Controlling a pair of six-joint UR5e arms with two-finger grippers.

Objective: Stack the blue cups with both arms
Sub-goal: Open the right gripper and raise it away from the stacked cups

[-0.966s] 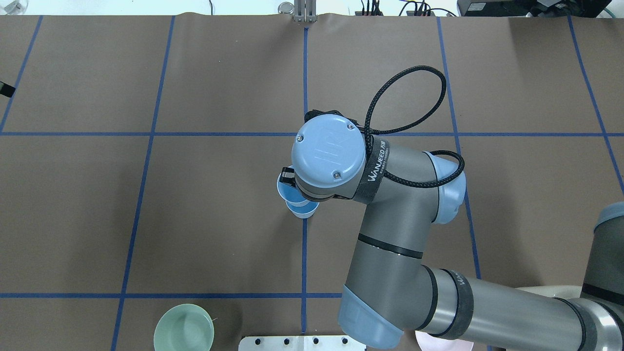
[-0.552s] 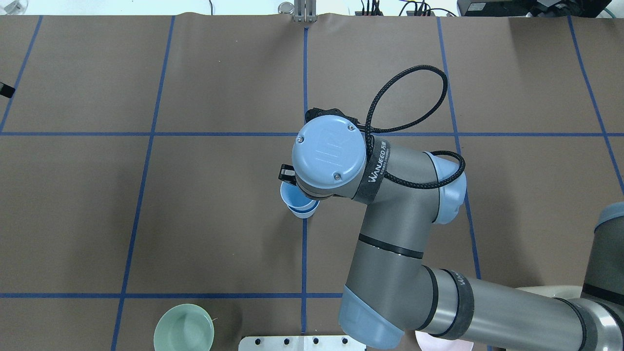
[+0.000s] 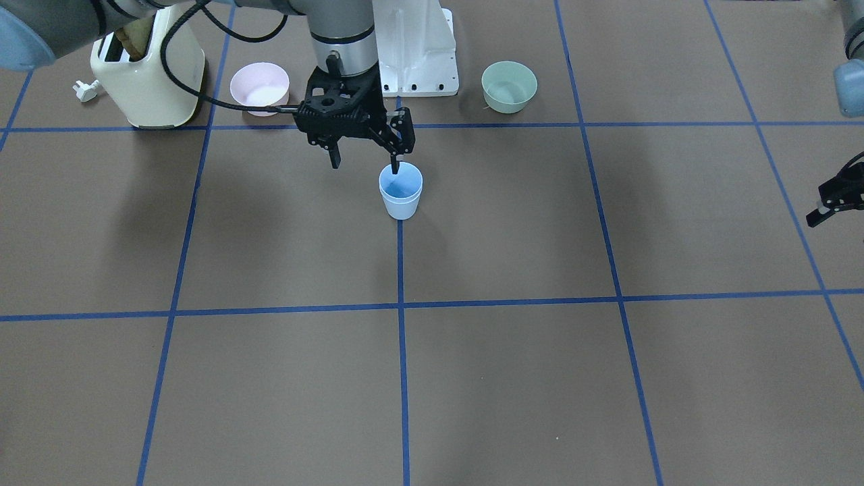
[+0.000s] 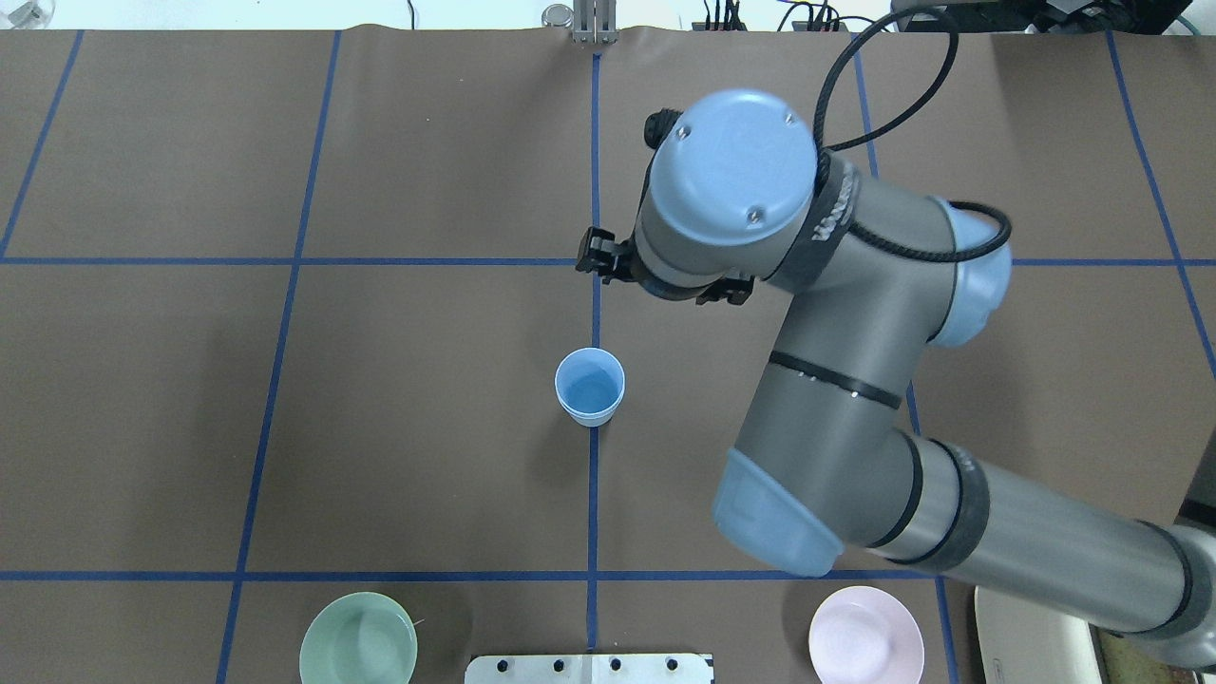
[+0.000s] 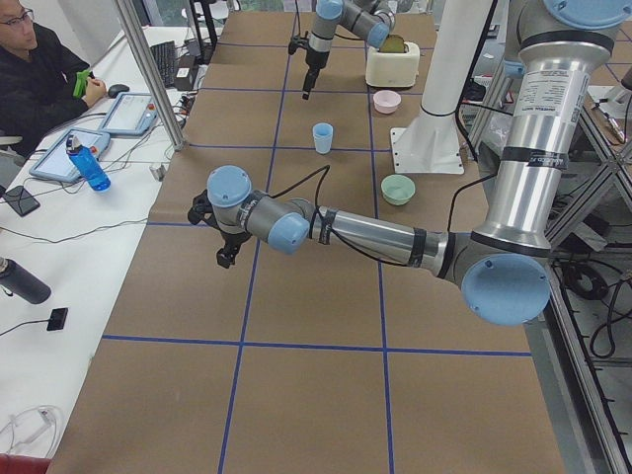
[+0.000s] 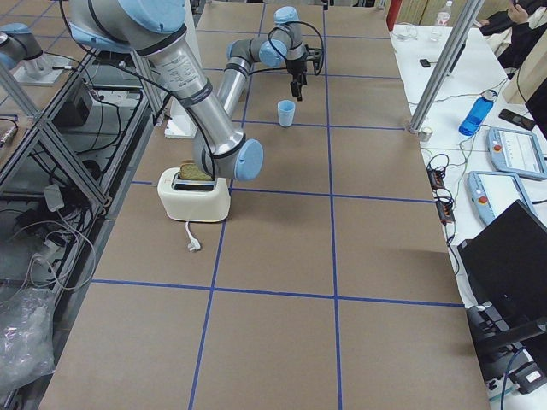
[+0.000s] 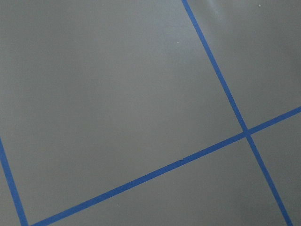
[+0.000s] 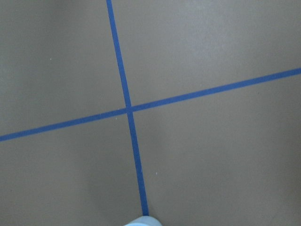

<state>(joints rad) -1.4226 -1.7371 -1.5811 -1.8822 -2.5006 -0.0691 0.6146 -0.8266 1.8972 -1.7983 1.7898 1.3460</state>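
Overhead exterior: we log the blue cups nested upright on the desk centre line. Right arm jaws hang wide and empty above them, not touching. Left arm jaws sit well left; we cannot tell their width.

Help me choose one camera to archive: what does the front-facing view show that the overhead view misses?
Only front-facing: the black left gripper at its edge and a white power plug. Only overhead: the silver metal bracket at the top edge. Both: the nested pale blue plastic cups, the open black right gripper, the pink bowl and mint-green bowl.
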